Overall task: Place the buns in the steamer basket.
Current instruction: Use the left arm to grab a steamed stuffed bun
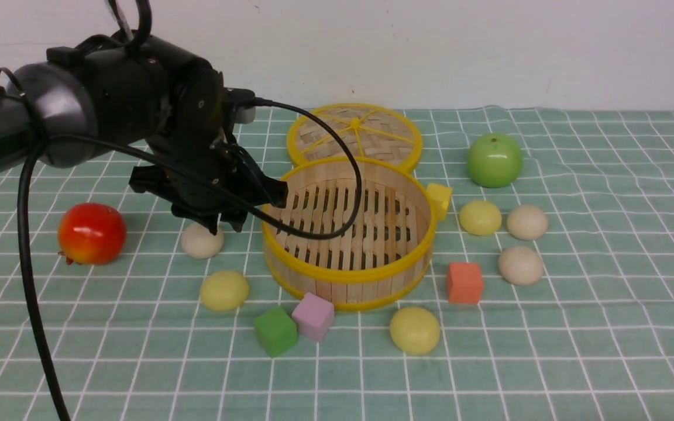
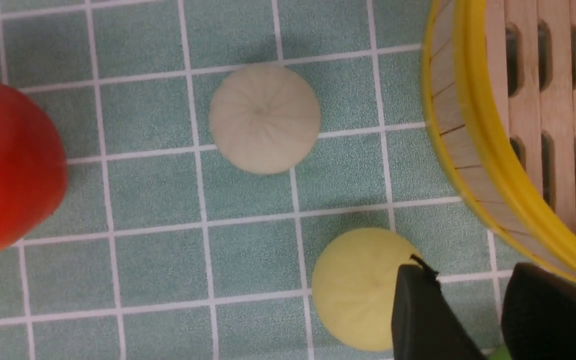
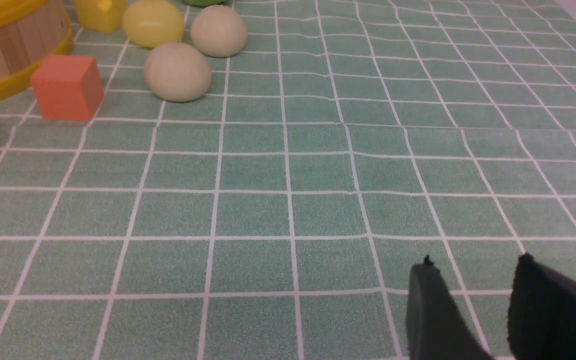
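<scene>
Hovering my left gripper [image 2: 470,272], jaws spread, nothing held. Nearest yellow bun [image 2: 358,287] sits on cloth [image 2: 158,260], partly under 1 fingertip [image 2: 418,305]; steamer basket [image 2: 473,165] just beside, empty. Left arm nearer.

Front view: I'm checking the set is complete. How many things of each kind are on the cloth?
Yellow buns: 3
Beige buns: 3
Cubes: 4
Fruits: 2
Basket: 1
Lid: 1
Total: 14
</scene>
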Motion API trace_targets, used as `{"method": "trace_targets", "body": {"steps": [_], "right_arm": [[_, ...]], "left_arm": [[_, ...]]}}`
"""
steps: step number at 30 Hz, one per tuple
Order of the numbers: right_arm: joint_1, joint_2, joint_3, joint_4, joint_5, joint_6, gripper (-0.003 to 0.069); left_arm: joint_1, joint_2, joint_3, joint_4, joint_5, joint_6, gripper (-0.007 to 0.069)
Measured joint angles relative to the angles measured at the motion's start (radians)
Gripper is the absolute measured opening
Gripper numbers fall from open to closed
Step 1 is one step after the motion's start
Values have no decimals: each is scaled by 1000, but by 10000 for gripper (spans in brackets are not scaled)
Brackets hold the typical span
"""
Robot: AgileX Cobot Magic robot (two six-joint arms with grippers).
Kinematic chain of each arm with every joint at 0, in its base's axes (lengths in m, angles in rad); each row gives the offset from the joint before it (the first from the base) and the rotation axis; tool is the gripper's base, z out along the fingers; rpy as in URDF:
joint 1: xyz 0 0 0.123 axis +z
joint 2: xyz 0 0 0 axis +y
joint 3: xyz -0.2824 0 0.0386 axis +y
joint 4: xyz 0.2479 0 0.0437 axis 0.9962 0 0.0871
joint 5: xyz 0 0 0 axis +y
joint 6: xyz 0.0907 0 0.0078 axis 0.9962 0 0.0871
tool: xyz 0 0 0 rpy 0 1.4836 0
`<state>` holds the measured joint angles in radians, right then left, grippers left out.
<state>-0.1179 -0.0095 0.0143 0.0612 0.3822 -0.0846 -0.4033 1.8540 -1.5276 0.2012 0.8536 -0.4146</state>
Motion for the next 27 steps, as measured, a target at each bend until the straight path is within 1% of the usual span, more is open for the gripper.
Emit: {"method": "trace_targets", "body": {"steps": [9,27], "right_arm": [[0,0,0,0,0,0,239],[0,0,0,0,0,0,239]], "left_arm": [[0,0,0,0,21,0,238],[0,0,0,0,10,0,238]]}}
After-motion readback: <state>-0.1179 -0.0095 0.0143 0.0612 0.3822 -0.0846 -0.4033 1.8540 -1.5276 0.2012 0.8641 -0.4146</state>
